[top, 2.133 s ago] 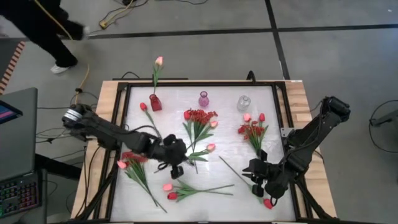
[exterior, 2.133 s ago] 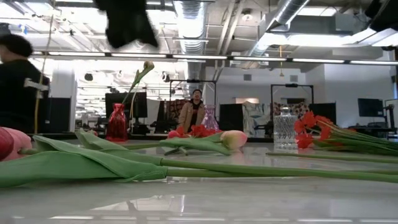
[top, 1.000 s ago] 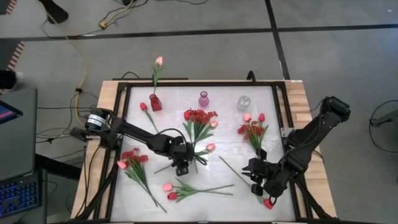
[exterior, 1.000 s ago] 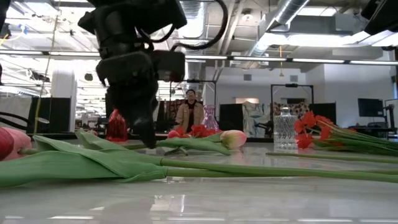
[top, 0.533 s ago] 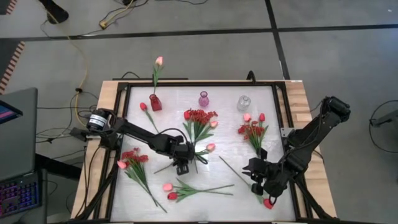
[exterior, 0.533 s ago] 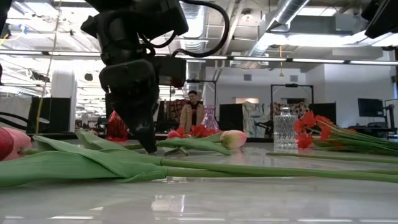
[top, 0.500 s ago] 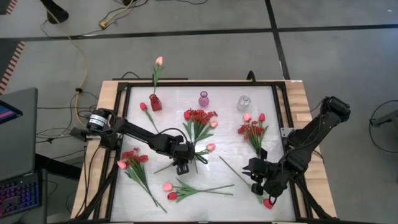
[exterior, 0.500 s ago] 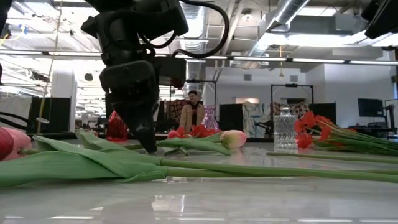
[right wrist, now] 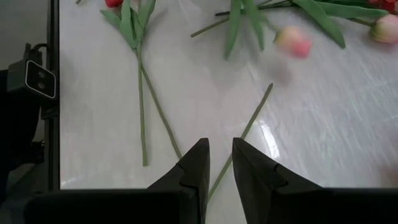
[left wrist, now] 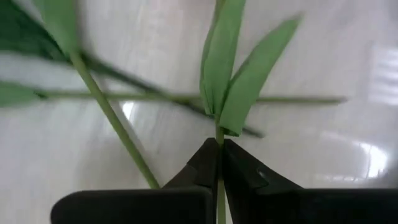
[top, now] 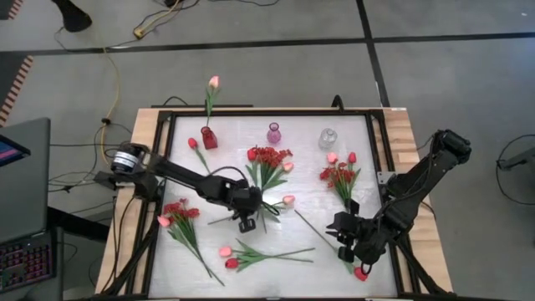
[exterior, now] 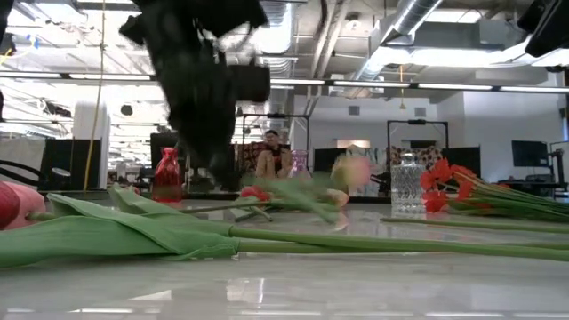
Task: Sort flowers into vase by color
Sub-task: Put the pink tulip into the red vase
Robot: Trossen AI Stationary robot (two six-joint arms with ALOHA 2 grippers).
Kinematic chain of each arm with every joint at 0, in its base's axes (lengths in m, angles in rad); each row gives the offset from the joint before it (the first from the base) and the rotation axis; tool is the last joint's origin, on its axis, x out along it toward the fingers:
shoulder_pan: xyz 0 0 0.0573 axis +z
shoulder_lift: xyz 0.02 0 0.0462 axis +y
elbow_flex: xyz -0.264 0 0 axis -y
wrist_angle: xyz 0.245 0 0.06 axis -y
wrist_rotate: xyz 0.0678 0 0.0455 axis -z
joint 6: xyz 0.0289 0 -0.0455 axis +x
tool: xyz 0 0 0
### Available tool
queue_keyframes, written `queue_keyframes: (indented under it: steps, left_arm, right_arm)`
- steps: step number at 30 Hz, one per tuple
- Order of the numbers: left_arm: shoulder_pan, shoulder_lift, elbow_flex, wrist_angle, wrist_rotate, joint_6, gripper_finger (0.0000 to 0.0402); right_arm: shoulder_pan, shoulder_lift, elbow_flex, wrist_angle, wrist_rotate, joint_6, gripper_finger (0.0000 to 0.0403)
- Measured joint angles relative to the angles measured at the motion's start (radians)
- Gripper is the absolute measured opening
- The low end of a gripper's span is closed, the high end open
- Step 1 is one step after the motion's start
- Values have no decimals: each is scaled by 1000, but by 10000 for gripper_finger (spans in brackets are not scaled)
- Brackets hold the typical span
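Observation:
My left gripper [top: 245, 221] stands at mid-table, shut on the stem of a pale pink tulip [top: 289, 200]. The tulip's bloom [exterior: 353, 169] shows raised and blurred in the low view. Other flowers lie flat on the white table: a red spray [top: 267, 156], a red and pink bunch [top: 338, 176] and a bunch at the near left [top: 177, 213]. A red vase [top: 209, 138] at the far left holds a pink tulip [top: 213, 82]. My right gripper [top: 344, 242] hovers open at the near right, over a loose stem [right wrist: 252, 118]. My left gripper pinches the pink tulip's thin green stem [left wrist: 219, 144] between its two fingertips, just below the pair of leaves [left wrist: 233, 74]. The fingers slant down from the table's left and lie across the stem. The bloom end is off the table.
A pink vase [top: 273, 133] and a clear vase [top: 328, 138] stand along the far edge. Two tulips [top: 230, 255] lie near the front edge, and a red tulip [top: 360, 272] lies by the right arm. A black frame [top: 163, 167] rims the table.
My left gripper has shut on the pink tulip's stem and risen a little. The tulip, which lay flat, now has its bloom end raised off the table and shifted slightly toward the table's right. My right arm has kept still.

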Motion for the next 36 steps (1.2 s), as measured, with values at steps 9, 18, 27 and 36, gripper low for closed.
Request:
queue_keyframes:
  steps: [9,18,27,36]
  left_arm:
    - [0,-286,2,53,-133,28,0]
    - [2,-609,-7,83,-541,203,0]
    - [132,-837,-179,236,-733,336,0]
    - [416,-958,-417,678,-536,506,0]
  right_arm:
    - [0,0,0,-3,0,0,97]
    - [0,0,0,-3,0,-5,97]
    - [-11,0,0,-3,30,-89,97]
    - [-131,0,0,-3,67,-186,97]
